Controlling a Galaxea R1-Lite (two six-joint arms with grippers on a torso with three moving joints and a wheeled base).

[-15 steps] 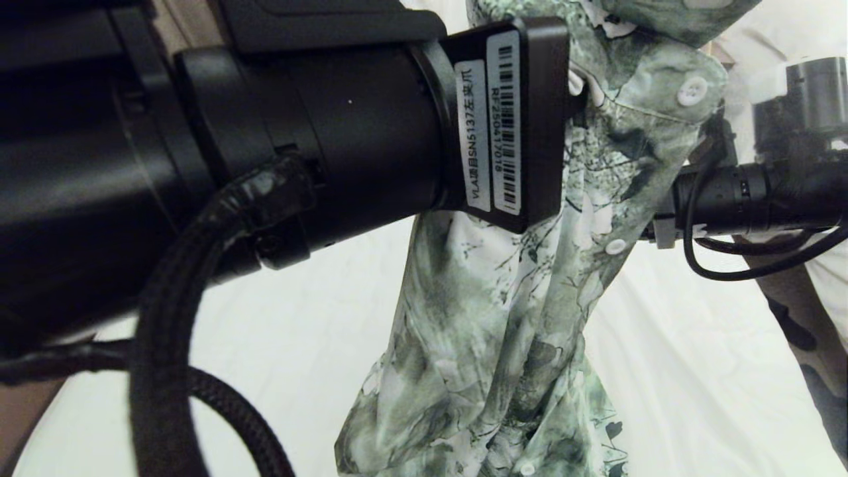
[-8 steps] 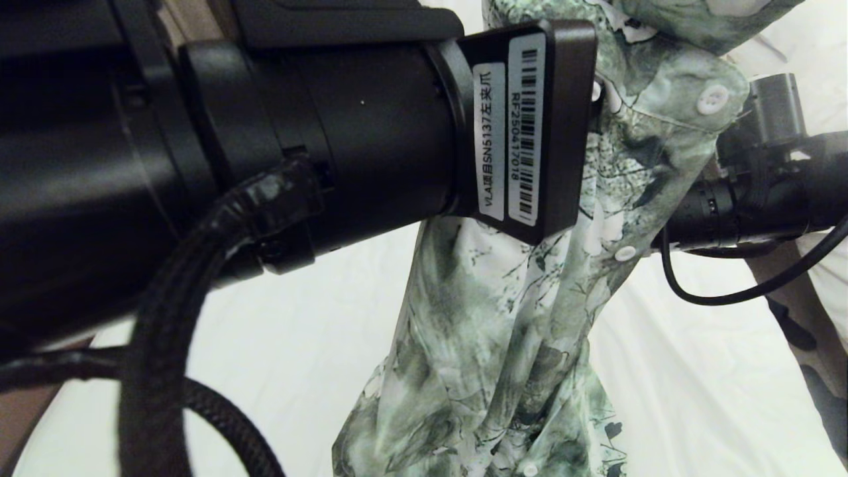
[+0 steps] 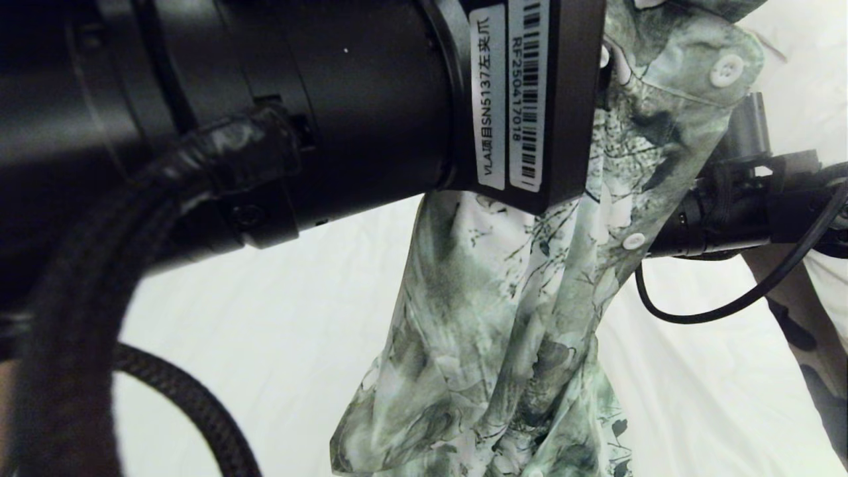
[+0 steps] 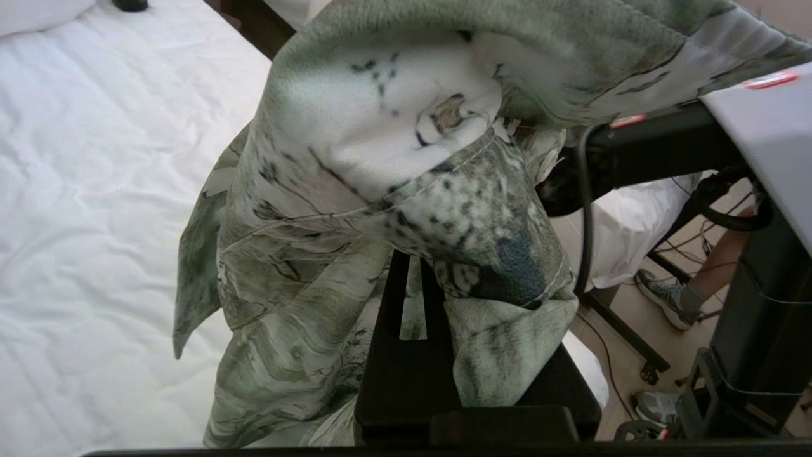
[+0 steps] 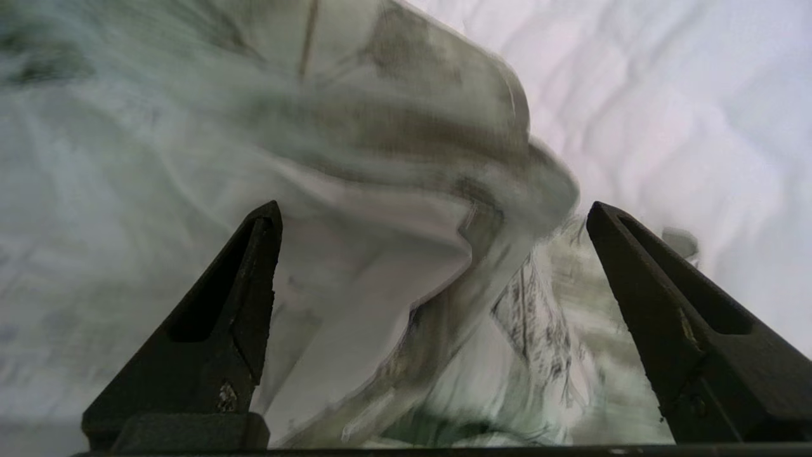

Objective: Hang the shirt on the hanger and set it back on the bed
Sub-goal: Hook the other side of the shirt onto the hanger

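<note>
The green and white printed shirt (image 3: 517, 318) hangs bunched from my left gripper (image 4: 409, 279), which is shut on a fold near its upper edge; cloth drapes over the fingertips. The left arm's black housing (image 3: 371, 106) fills the upper left of the head view. My right arm (image 3: 729, 212) reaches in from the right behind the shirt's buttoned edge. My right gripper (image 5: 434, 216) stands open, and loose shirt cloth (image 5: 380, 254) lies close before its fingers (image 5: 247, 285) without being pinched. Below lies the bed (image 3: 298, 298) with its white sheet. The hanger is out of view.
In the left wrist view, a person's leg and shoes (image 4: 666, 298) stand on the floor beside a black frame (image 4: 748, 349). Another white bed edge (image 4: 634, 216) is there too. A black cable (image 3: 729, 305) loops under my right arm. A brown, dark-patched strip (image 3: 808, 331) borders the bed.
My left arm has shifted only slightly in the head view, carrying the shirt's top with it. The right arm has rolled and slid further in behind the shirt's edge.
</note>
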